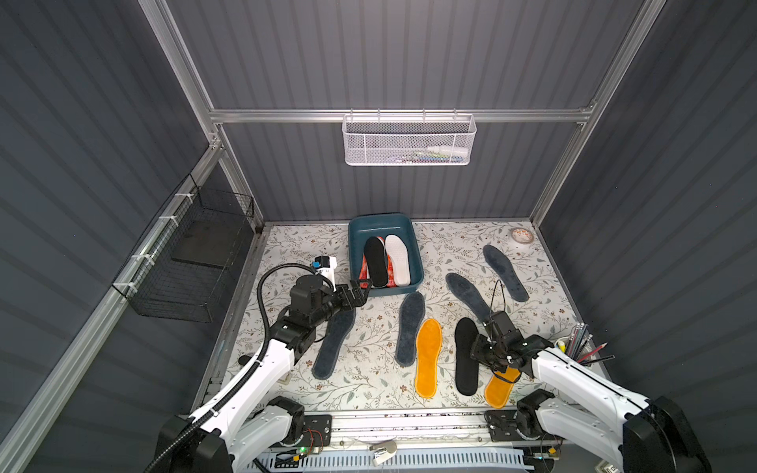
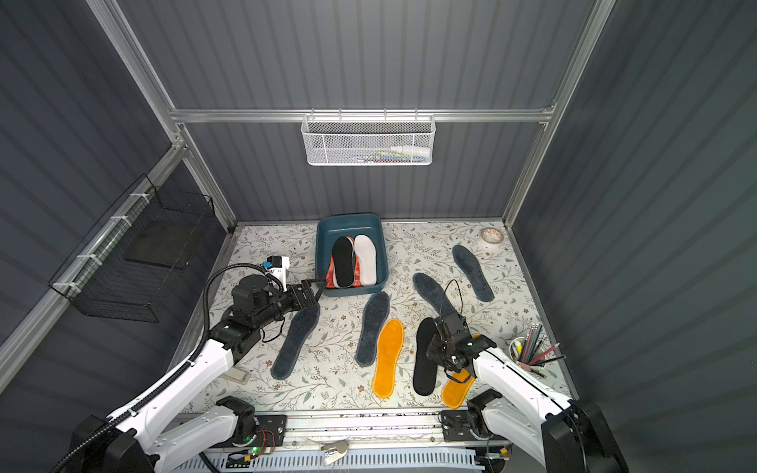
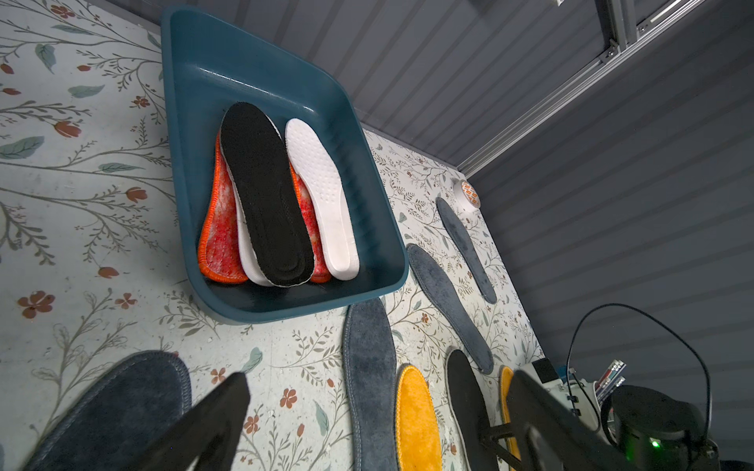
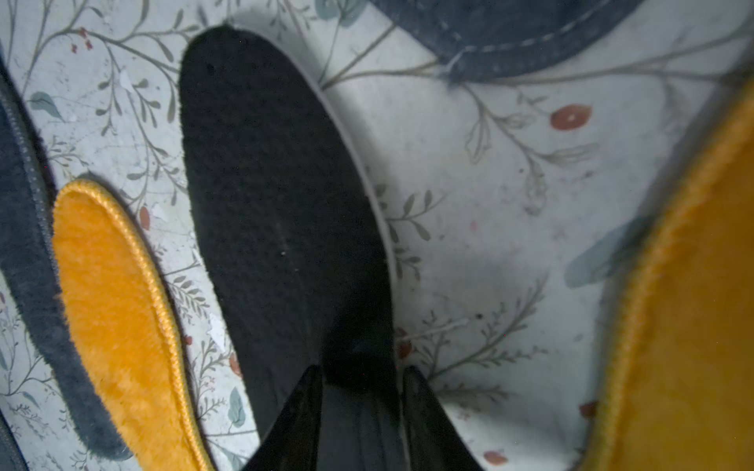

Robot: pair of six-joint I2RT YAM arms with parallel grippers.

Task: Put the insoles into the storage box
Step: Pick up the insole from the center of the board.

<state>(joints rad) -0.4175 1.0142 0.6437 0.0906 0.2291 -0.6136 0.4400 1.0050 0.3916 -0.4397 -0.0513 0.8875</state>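
My right gripper [image 4: 362, 369] is closing on the edge of the black insole [image 4: 277, 183] on the table [image 1: 368, 368], well apart from the storage box [image 1: 381, 227]. My left gripper [image 1: 363, 291] is spread wide and empty at the box's near corner. The box holds a small stack [image 1: 376, 262] (black, white, red-orange). I count seven outside: four grey-blue insoles [image 1: 411, 327], two orange-yellow insoles [image 1: 428, 356], plus mine.

Four grey-blue insoles [image 1: 411, 329], two orange-yellow [image 1: 428, 358], two black [image 1: 465, 368] — one storage box [image 1: 381, 224].
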